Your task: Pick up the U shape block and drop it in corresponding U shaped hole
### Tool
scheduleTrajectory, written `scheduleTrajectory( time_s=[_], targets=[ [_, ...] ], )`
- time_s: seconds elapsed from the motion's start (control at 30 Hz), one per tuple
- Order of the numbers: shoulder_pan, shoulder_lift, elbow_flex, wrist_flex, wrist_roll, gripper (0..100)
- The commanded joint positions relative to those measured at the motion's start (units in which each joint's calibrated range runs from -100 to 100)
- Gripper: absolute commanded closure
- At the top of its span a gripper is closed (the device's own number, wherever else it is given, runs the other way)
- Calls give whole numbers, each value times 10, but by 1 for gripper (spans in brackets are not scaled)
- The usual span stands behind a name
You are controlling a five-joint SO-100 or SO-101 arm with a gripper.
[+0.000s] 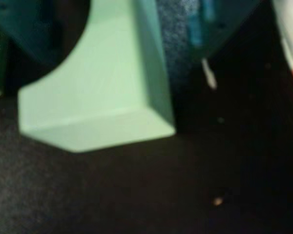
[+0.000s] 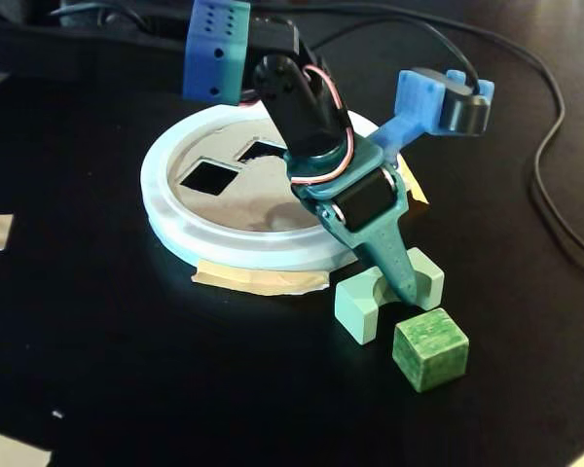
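Your arm (image 2: 302,107) is built of black servo blocks set in teal printed brackets, with a brighter blue link up top dotted with small holes. Red and white wires loop beside the wrist servo. Your gripper (image 2: 405,284) tapers to a slim teal finger, and a light-blue mount carries a dark cylindrical camera (image 2: 464,105).

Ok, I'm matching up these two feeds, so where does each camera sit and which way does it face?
Wrist view: rides on the gripper, looking down close at the pale green U block on the black table; teal finger at top.
Fixed view: stands off the table, angled down at the gripper, white sorting disc and green cube.
Shared: the U block.
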Motion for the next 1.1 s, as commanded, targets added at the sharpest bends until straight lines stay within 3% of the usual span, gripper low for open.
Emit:
scheduleTrajectory(
  time_s=[0.0,0.5,0.73,1.07],
  targets=[
    [2,-7,-40,-21,2,55],
    [12,-17,-39,38,3,58],
    [12,-18,-39,45,3,86],
    [11,-19,-40,46,3,99]
  ],
)
